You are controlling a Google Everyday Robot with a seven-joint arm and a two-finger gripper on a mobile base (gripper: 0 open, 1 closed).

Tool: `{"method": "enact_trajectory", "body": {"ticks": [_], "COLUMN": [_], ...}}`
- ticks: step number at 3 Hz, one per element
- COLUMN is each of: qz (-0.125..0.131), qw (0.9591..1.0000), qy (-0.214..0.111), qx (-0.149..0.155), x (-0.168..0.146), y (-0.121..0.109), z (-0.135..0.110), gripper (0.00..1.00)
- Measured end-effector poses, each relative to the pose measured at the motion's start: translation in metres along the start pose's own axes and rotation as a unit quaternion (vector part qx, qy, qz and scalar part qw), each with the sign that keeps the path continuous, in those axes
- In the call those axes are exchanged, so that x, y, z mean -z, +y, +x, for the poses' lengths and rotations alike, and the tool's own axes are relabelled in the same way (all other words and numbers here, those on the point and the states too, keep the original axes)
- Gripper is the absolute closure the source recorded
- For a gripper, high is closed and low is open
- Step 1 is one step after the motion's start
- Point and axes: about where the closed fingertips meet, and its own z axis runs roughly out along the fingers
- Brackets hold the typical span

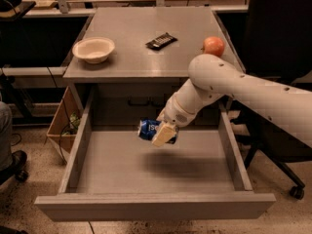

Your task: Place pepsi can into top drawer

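The pepsi can (147, 129), blue with silvery ends, lies on its side in my gripper (160, 132), which is shut on it. The gripper holds it in the air above the back middle of the open top drawer (146, 206), a wide shallow grey box pulled out toward the camera. A shadow falls on the drawer floor below the can. My white arm reaches in from the right.
On the grey table top (136, 57) above the drawer are a white bowl (93, 49), a dark wrapped snack bar (161, 41) and a red apple (213, 46). A cardboard box (62, 126) stands at the left, a black chair (273, 145) at the right.
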Motion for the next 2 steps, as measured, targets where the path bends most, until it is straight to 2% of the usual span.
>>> {"method": "enact_trajectory", "body": {"ticks": [1, 2], "qz": [-0.009, -0.016], "qw": [0.9997, 0.9991], "qy": [-0.013, -0.028], "qx": [-0.020, -0.027], "x": [-0.029, -0.053], "y": [-0.001, -0.003], "z": [0.020, 0.034], "gripper": [1.00, 1.00]}}
